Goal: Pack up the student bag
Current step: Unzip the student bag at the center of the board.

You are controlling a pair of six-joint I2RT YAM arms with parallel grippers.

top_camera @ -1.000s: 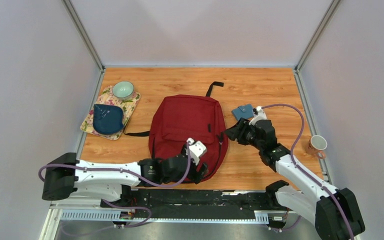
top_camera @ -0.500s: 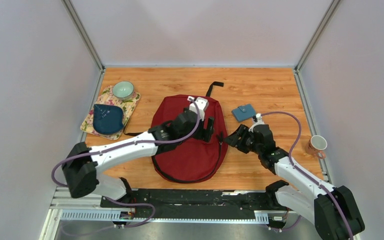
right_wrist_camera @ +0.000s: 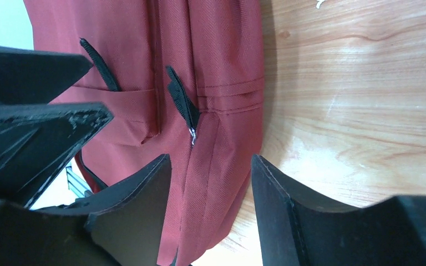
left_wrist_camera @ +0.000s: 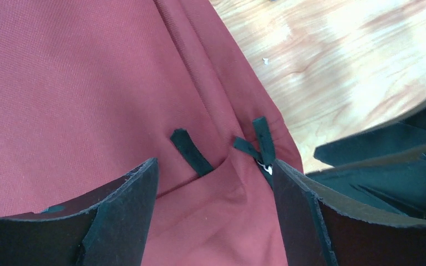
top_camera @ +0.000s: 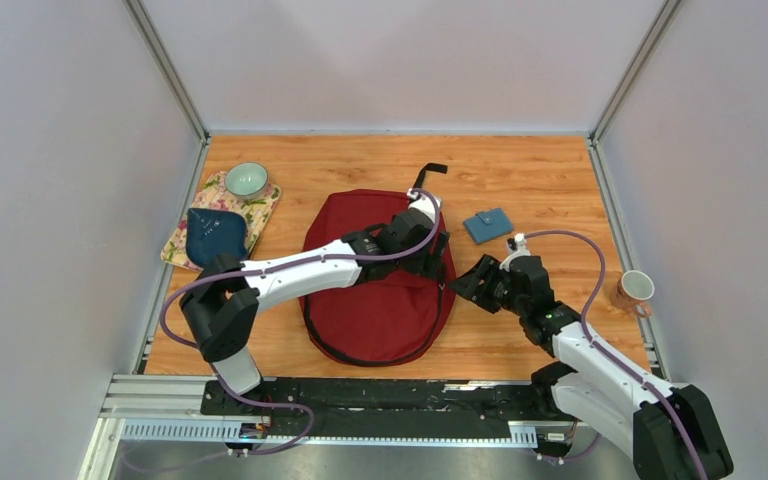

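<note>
The student bag [top_camera: 380, 295] lies flat in the middle of the table [top_camera: 550, 180], top toward 6 o'clock, and its zippers look closed, so nothing seems packed yet. The left gripper [left_wrist_camera: 215, 173] hangs over the bag's right side, at about 2 o'clock from the bag's centre. Its jaws are spread wide with nothing between them, and two black zipper pulls [left_wrist_camera: 262, 141] lie just ahead of its fingertips. The right gripper [right_wrist_camera: 211, 163] waits at the bag's 3 o'clock edge, jaws also apart and empty, facing another pull [right_wrist_camera: 180, 100] on the side seam. The likely job is to open a zipper, and several things could spoil it. The tabs are thin and lie flat on loose cloth, so closing jaws may pinch a fold of fabric instead, or the tab may slip out under tension. If neither arm pins the bag, a pull would probably drag the whole bag across the wood rather than run the slider. The two grippers also work close together on the same side and could knock each other. A sliding bag could shove the small blue wallet [top_camera: 487, 224] lying at its 2 o'clock.
</note>
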